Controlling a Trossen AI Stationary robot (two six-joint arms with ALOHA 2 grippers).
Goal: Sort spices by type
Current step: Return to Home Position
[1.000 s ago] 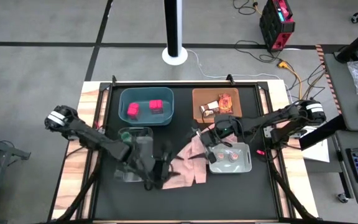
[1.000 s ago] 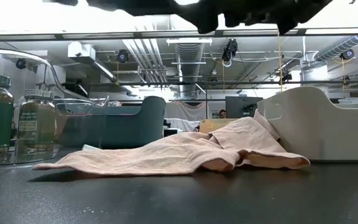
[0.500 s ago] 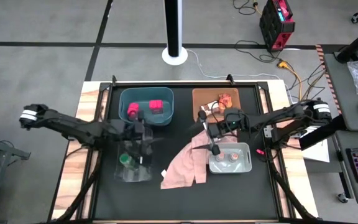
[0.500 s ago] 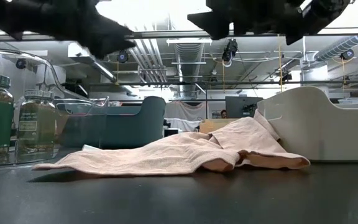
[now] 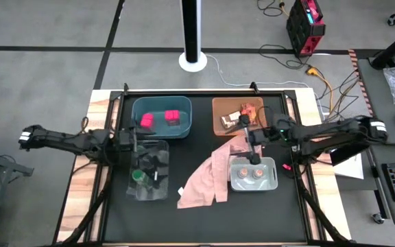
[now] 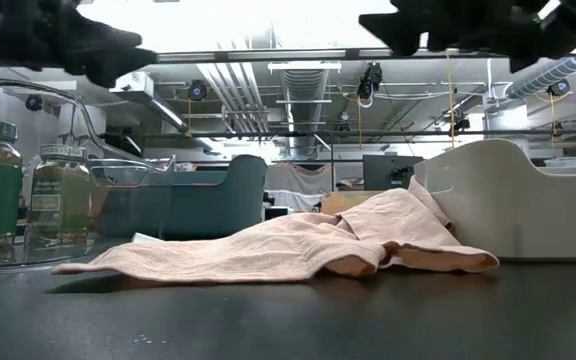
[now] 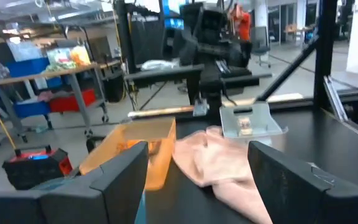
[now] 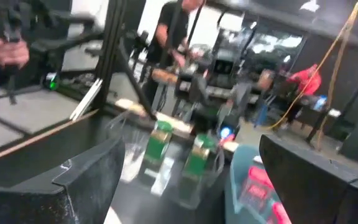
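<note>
In the high view, my left gripper [image 5: 141,141] hovers open above the far end of the clear bin [image 5: 148,193], where dark jars with green lids [image 5: 138,176] stand. My right gripper [image 5: 242,140], also open, hangs between the orange bin [image 5: 219,104] with flat packets [image 5: 249,110] and the grey bin [image 5: 271,184], which holds two brownish jars with pinkish tops [image 5: 250,173]. Two bright pink boxes [image 5: 173,115] lie in the teal bin [image 5: 136,104]. The left wrist view shows open fingers [image 7: 197,146] empty. The right wrist view shows the same [image 8: 191,143].
A crumpled pink cloth [image 5: 208,175] lies on the black mat between the clear bin and the grey bin, one edge against the grey bin [image 6: 528,200]. Two jars [image 6: 58,195] show at the left of the low view. Bare mat lies along the near edge.
My left gripper has drawn back from the near side of the clear bin, by the cloth, toward the far edge and then toward the left edge. My right gripper has shifted toward the right and far edges, off the cloth's far end. The cloth and the jars have stayed put.
</note>
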